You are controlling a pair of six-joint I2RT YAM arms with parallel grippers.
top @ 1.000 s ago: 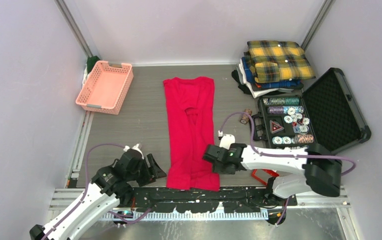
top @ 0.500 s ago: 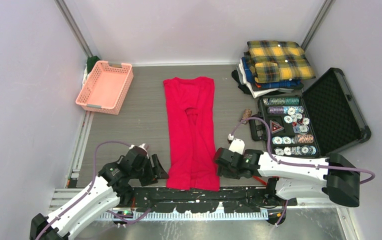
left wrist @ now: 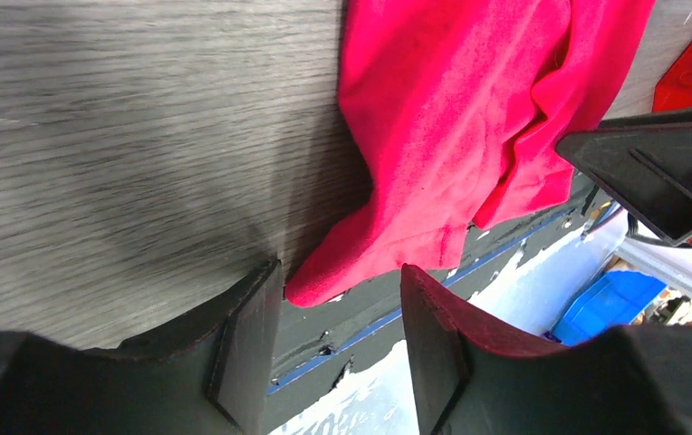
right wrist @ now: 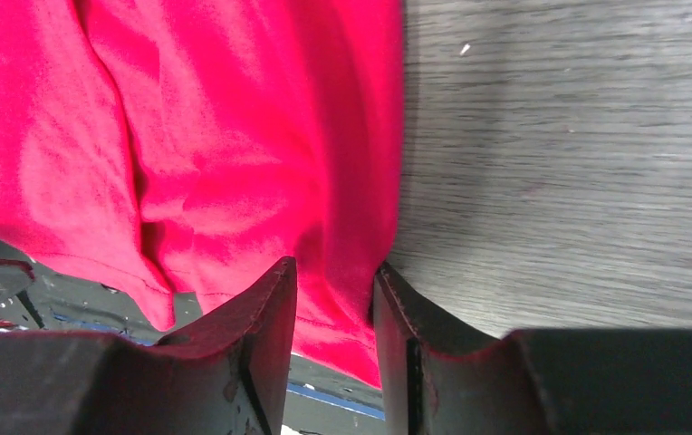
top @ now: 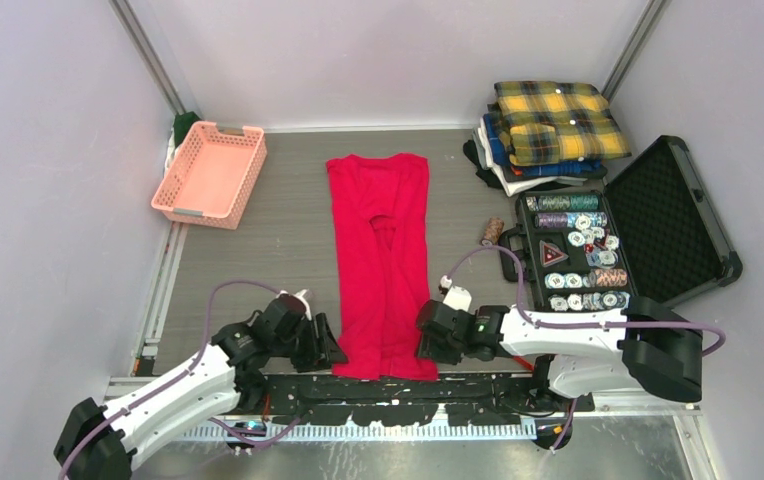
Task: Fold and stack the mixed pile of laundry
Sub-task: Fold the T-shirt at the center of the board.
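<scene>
red t-shirt (top: 383,270) lies flat, long axis running near to far.

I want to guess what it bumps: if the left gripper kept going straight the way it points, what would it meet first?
The T-shirt. Its near corner lies right at the gap of the left gripper, whose jaws stand open. Whether the fingers ride above the cloth is unclear.
</scene>
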